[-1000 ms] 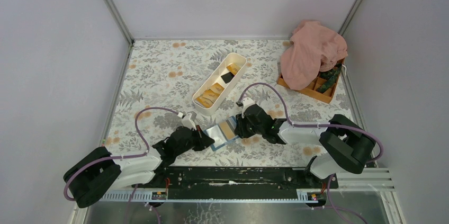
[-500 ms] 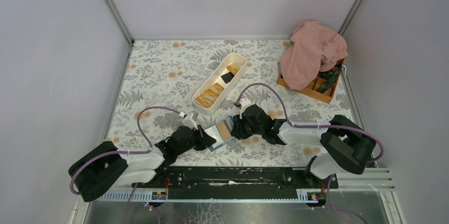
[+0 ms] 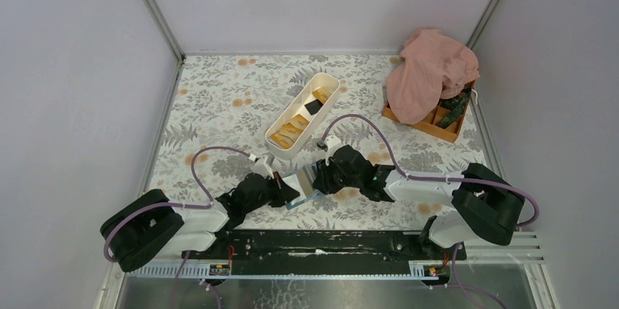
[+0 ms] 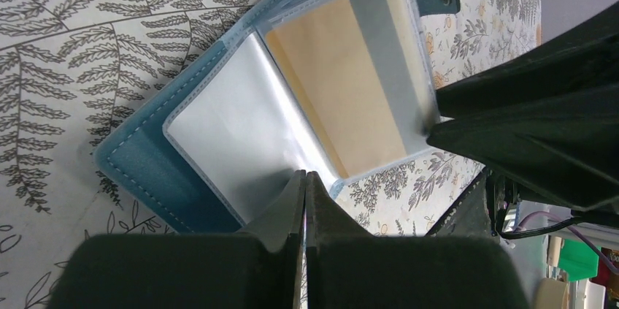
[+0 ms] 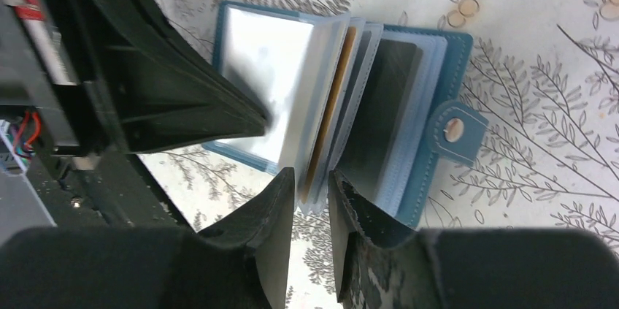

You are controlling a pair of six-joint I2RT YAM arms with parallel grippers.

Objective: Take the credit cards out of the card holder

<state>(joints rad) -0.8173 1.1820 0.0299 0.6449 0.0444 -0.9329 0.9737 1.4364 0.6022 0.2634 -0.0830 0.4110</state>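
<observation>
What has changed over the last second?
The right end effector slid left along the holder, standing its pages up so the orange card shows less from above. The left end effector stayed shut on the holder's left side; the tray did not move.

A long white tray (image 3: 290,150) lies aslant mid-table on the flowery cloth (image 3: 219,97). Far right, a pink rag (image 3: 431,68) is heaped over an orange box (image 3: 431,126).
</observation>
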